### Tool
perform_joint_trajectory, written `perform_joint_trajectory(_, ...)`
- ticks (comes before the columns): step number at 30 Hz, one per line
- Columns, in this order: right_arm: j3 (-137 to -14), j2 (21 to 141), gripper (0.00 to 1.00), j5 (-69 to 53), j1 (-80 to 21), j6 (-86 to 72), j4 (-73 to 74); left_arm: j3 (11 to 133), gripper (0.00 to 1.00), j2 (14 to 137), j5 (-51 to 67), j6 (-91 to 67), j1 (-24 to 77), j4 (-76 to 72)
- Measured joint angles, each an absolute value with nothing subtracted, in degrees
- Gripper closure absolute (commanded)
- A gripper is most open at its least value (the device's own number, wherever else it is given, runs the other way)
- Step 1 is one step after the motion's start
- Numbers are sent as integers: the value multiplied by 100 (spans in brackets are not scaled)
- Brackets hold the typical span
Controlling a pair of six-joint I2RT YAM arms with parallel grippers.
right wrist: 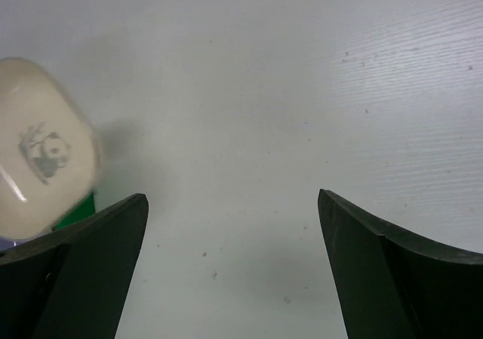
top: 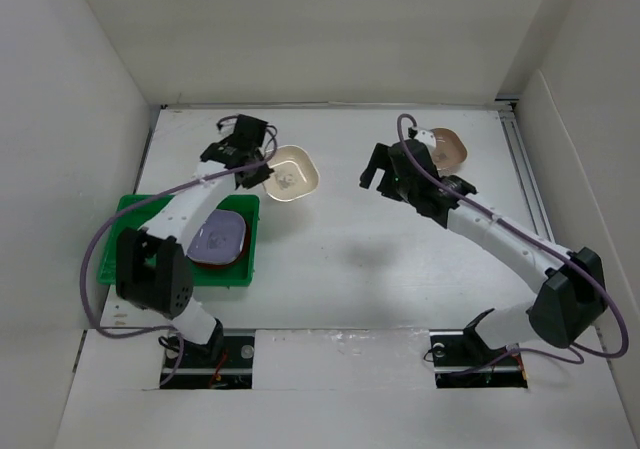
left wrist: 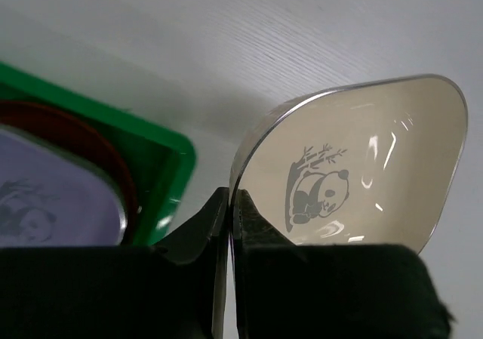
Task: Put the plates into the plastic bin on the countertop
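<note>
Because the cream plate (top: 292, 177) is waiting outside the green bin (top: 138, 207), at its 2 o'clock, the left hand (left wrist: 229, 207) is pinching its rim for transfer, while the right hand (top: 377, 176) is hanging spread and empty.

The white countertop (top: 340, 249) carries the green plastic bin (top: 140, 207) and a pinkish-tan plate (top: 452, 149).

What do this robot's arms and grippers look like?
The left arm and right arm are white tubes with black joint blocks, each trailed by a purple cable. The left gripper and right gripper have plain black wedge-shaped fingers.
</note>
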State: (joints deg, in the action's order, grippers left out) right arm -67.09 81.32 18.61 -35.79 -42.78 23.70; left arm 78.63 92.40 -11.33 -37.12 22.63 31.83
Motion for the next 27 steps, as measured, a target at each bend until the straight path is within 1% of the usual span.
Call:
perform_joint_trajectory(4,-6410,7848,0,1767,-3422,-4158,2270,7212,100,8182,-1747,-4456,1664,3520)
perform_joint_trajectory(8,-6108,7714,0,1426,-3369,-4021,2128,6466,100,6820,-2318,-5400,1546,3894)
perform_joint_trajectory(13,-5793,7651,0,910,-3371,-3889,1876,5398,100,5708,-2543,-6731,1122,4436)
perform_joint_trajectory(15,-5730,7636,0,740,-3371,-3850,1809,4976,100,5269,-2547,-7212,1105,4709)
perform_joint_trajectory(18,-5605,7491,0,443,-3371,-3835,1702,4611,100,4779,-2543,-7776,1114,4950)
perform_joint_trajectory(22,-5533,7122,0,193,-3385,-3833,1586,4495,100,4803,-2528,-8350,1114,5148)
perform_joint_trajectory(23,-5533,7028,0,158,-3385,-3833,1555,4447,97,4836,-2519,-8477,1114,5162)
perform_joint_trajectory(24,-5533,6932,0,121,-3385,-3833,1535,4381,92,4908,-2499,-8589,1114,5181)
perform_joint_trajectory(25,-5531,6840,0,93,-3385,-3833,1505,4303,84,4971,-2480,-8711,1114,5218)
perform_joint_trajectory(26,-5531,6768,0,69,-3385,-3833,1479,4248,61,4984,-2460,-8781,1114,5258)
perform_joint_trajectory(27,-5531,6720,0,51,-3391,-3835,1455,4211,45,4984,-2462,-8833,1114,5293)
